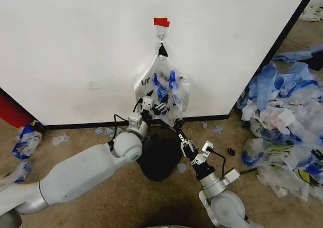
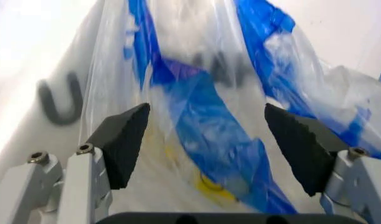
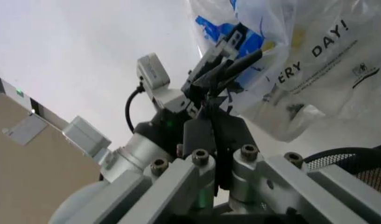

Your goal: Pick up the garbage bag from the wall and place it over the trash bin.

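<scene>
In the head view, the garbage bag (image 1: pixel 162 89) is seen hanging on the wall (image 1: pixel 91 46) from a small hook (image 1: pixel 161 36) just below a patch of red tape (image 1: pixel 161 22). The left gripper (image 1: pixel 154 106) is raised against the lower part of the bag, with its fingers spread. The trash bin (image 1: pixel 159 160) stands on the carpet (image 1: pixel 96 208) just in front of the wall's black base strip, directly below the bag and partly hidden by the left arm. The right gripper (image 1: pixel 182 139) is held lower, just beside the bin and below the bag's bottom edge, and its fingers are pressed together on nothing. A heap of blue-and-white plastic scraps (image 1: pixel 282 132) is piled to the right.

In the left wrist view, the two black finger pads (image 2: pixel 125 140) are held wide apart, and the crumpled clear and blue plastic of the bag (image 2: pixel 203 135) is seen between and beyond them. Whether the pads touch the plastic cannot be told.

In the right wrist view, the right gripper's (image 3: pixel 210 137) own fingers are shown closed against each other. Beyond them the left gripper (image 3: pixel 231 58) is seen at the bag (image 3: pixel 302 60), whose black lettering is visible, and the mesh rim of the bin (image 3: pixel 349 161) appears near the bag's lower edge.
</scene>
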Motion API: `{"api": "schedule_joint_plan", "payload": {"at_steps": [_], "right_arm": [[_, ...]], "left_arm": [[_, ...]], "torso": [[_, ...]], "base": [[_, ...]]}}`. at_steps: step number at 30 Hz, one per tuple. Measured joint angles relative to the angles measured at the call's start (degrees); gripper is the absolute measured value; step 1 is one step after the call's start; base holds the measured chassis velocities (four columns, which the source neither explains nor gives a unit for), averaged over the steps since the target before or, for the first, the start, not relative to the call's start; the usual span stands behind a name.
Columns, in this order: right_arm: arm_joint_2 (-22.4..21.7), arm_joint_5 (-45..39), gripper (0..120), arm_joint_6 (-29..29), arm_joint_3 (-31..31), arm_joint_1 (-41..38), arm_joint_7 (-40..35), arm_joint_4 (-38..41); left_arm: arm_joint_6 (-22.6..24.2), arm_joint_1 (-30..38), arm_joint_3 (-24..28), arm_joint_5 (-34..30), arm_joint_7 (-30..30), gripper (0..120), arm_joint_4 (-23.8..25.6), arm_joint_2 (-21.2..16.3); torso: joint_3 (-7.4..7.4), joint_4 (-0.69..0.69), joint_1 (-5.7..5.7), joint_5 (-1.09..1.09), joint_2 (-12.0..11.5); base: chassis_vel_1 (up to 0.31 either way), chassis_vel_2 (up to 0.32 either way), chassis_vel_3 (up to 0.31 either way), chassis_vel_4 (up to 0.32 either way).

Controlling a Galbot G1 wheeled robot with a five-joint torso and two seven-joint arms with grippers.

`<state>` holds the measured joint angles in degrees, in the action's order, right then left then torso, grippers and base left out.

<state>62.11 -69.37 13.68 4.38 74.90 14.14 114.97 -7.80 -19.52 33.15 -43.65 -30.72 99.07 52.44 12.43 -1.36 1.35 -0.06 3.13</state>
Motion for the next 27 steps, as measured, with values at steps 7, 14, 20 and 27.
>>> {"api": "schedule_joint_plan", "payload": {"at_steps": [7, 14, 20, 27], "right_arm": [[0.13, 0.21, 0, 0.0, 0.0, 0.02, -0.13, -0.01], [0.36, 0.7, 0, 0.0, 0.11, 0.69, -0.21, 0.29], [0.47, 1.05, 0, 0.04, 0.15, 1.11, -0.26, 0.66], [0.97, 1.46, 0, 0.05, 0.05, 1.1, -0.35, 0.75]], "left_arm": [[-0.01, -0.24, 1.54, 0.67, 0.03, 53, -0.62, 0.96], [0.24, -0.59, 1.86, 1.81, 0.09, 52, -1.68, 0.77], [1.12, -0.4, 1.45, 2.19, -0.01, 34, -2.04, 0.03], [1.37, -0.49, 1.45, 2.14, -0.04, 10, -1.1, -0.72]], "torso": [[0.0, 0.0, 0.0, 0.0, 0.0], [0.0, 0.01, 0.0, 0.0, 0.0], [0.0, 0.0, 0.0, -0.01, 0.0], [0.0, 0.01, 0.0, -0.01, 0.0]], "base": [[0.0, 0.0, 0.0, 0.0], [0.0, 0.0, 0.0, 0.0], [0.0, 0.0, 0.0, 0.0], [0.0, 0.0, 0.0, 0.0]]}}
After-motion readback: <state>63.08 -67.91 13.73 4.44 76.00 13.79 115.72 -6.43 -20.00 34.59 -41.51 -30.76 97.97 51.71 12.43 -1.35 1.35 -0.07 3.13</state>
